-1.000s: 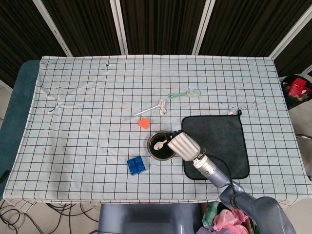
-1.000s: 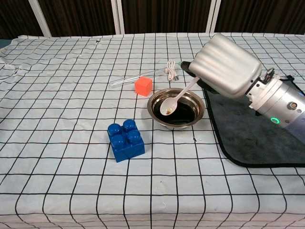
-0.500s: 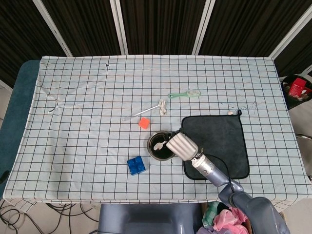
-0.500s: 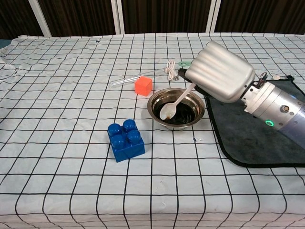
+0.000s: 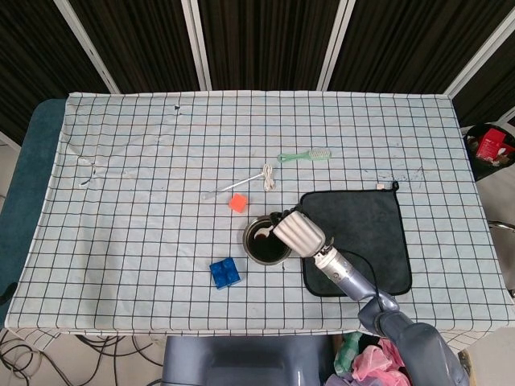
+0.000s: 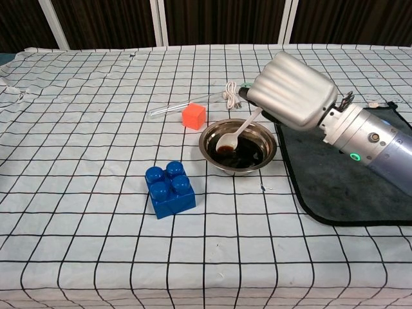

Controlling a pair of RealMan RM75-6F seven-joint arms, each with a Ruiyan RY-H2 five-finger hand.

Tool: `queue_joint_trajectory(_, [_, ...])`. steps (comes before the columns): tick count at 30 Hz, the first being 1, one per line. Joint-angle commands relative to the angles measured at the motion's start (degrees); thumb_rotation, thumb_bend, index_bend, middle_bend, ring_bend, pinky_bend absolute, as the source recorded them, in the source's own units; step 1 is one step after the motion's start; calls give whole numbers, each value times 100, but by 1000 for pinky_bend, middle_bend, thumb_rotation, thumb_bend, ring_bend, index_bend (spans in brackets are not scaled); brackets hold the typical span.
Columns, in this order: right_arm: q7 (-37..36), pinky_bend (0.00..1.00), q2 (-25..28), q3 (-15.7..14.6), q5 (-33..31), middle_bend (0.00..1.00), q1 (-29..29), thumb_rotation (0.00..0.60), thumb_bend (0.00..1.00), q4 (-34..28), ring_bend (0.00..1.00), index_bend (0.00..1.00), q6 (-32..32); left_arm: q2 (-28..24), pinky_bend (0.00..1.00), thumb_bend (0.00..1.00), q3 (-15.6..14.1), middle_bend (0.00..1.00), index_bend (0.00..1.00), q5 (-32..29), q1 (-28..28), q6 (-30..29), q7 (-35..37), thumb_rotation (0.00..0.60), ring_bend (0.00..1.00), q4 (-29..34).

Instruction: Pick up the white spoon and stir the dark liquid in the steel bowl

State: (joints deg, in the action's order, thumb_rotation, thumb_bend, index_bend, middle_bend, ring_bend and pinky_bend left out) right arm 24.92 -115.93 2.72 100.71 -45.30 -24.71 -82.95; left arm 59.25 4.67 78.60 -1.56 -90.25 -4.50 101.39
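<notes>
Near the middle of the checked table [image 6: 96,212], steel bowl [image 6: 237,145] holding dark liquid [image 6: 244,154], white spoon [image 6: 233,136] with its scoop in the liquid at 9 o'clock side, right hand [image 6: 291,100] with fingers clamped on the handle at 2 o'clock of the bowl, blue block [image 6: 169,188] at 8 o'clock, orange cube [image 6: 193,116] at 11 o'clock.

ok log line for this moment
phase: stirring | right hand: holds spoon | spoon bowl: in dark liquid in bowl | left hand: not in view

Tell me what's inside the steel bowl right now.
Dark liquid fills the steel bowl, with the white spoon dipped in, held by the right hand. The bowl's bottom is hidden by liquid.
</notes>
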Motion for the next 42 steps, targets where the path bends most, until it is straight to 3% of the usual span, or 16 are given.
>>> queue_joint_trajectory(1, [-31,1000,-11,25,-59,866,-10,600,368,74,979,680,32,3,0,199,-5,5,87,8,0,0,-9,600,0,2])
queue_joint_trajectory(20, [-49,1000,397,-310,72,867,242,600,368,-37,979,694,-392,59,0,199,-7,5,87,12,5,-14,-149,600,0,10])
queue_joint_trajectory(42, [485,1000,907,-535,266,868,457,600,369,-1427,980,698,-467,64,0,200,-12,5,87,24,26,29,-157,600,0,4])
